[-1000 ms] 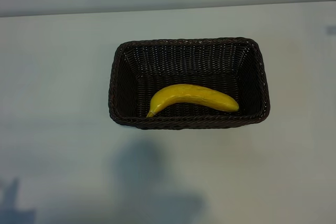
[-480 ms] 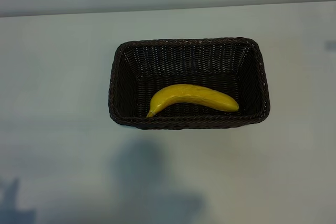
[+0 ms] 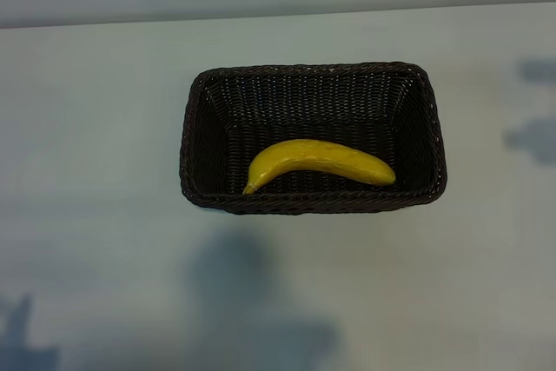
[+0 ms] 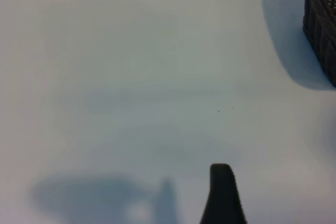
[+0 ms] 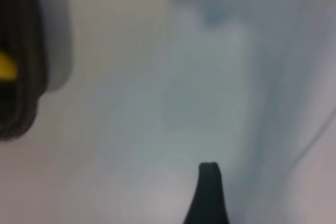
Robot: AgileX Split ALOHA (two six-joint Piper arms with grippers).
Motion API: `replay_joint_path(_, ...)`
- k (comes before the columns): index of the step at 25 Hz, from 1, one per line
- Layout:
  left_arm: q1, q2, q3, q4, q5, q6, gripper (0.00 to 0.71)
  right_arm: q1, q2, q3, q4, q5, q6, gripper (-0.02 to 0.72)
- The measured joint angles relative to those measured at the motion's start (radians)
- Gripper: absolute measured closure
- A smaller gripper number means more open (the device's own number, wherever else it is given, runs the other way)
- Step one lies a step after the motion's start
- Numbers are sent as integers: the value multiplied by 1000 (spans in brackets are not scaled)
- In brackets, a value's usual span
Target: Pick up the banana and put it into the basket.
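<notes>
The bright-yellow banana [image 3: 320, 162] lies inside the dark-brown woven basket [image 3: 313, 69], along its near wall, in the middle of the white table. Neither arm shows in the exterior view. In the left wrist view, one dark finger [image 4: 222, 195] of my left gripper [image 4: 169, 195] hangs over bare table, with a corner of the basket [image 4: 321, 24] far off. The right wrist view shows one finger [image 5: 208, 195] of my right gripper [image 5: 169, 195] over bare table, away from the basket [image 5: 21, 77], where a bit of banana [image 5: 6, 66] shows. Both grippers are open and hold nothing.
The white table [image 3: 104, 128] runs all round the basket, with its far edge [image 3: 278, 16] near the top of the exterior view. Soft shadows lie on the table near the front [image 3: 252, 301] and at the right edge [image 3: 532, 136].
The banana and basket have not moved. Shadows at the right edge of the exterior view have grown and spread further onto the table.
</notes>
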State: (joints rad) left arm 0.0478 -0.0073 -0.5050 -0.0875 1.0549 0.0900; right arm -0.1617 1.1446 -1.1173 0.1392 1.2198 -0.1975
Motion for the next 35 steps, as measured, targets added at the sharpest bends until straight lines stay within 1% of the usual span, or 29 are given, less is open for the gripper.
replay_joint_path(3,0,0,0,0,0,0,170,38,-69,52,-7,0,0,106)
replay_joint_path(6,0,0,0,0,0,0,170,44,-129,136,-12,-6,0,106)
replay_joint_path(8,0,0,0,0,0,0,170,45,-173,206,-16,-25,0,106)
replay_joint_path(14,0,0,0,0,0,0,170,46,-386,440,-24,-121,0,107)
replay_joint_path(20,0,0,0,0,0,2,170,46,-607,599,-28,-158,3,107)
replay_joint_path(26,0,0,0,0,0,2,170,46,-852,614,-56,-160,10,107)
replay_joint_path(32,0,0,0,0,0,2,170,46,-1079,615,-59,-160,10,107)
replay_joint_path(35,0,0,0,0,0,2,170,46,-1149,615,-59,-159,10,107)
